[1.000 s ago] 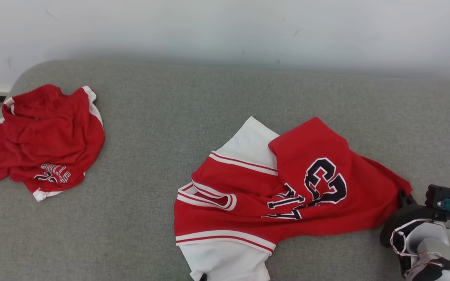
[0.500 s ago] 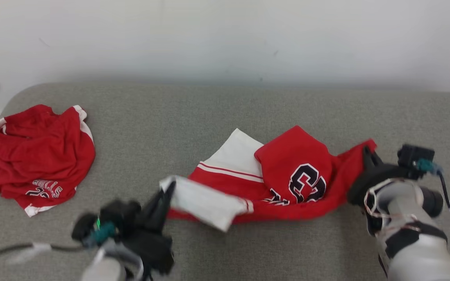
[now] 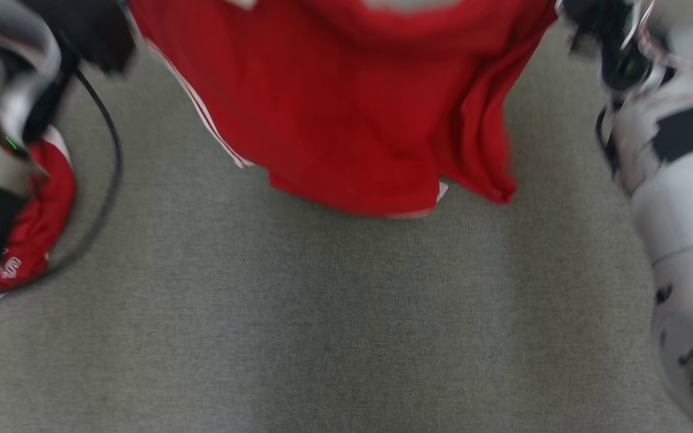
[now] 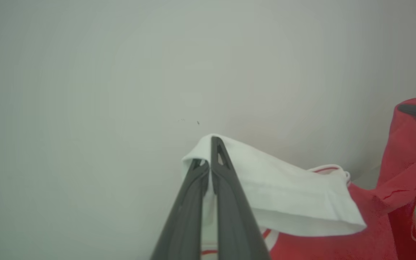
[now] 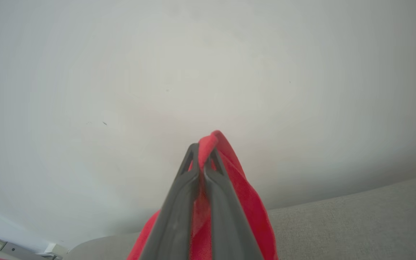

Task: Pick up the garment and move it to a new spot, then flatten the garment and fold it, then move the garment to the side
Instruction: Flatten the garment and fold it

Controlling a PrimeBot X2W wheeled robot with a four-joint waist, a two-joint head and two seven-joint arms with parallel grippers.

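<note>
The garment (image 3: 346,108) is blurred, its top cut off.

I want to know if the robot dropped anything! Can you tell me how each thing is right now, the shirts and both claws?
red jersey: held up, hanging spread between both grippers.
left gripper: shut on the jersey's white part.
right gripper: shut on a red edge of the jersey.
other red shirt: crumpled on the grey cushion, at the left, not held.
</note>
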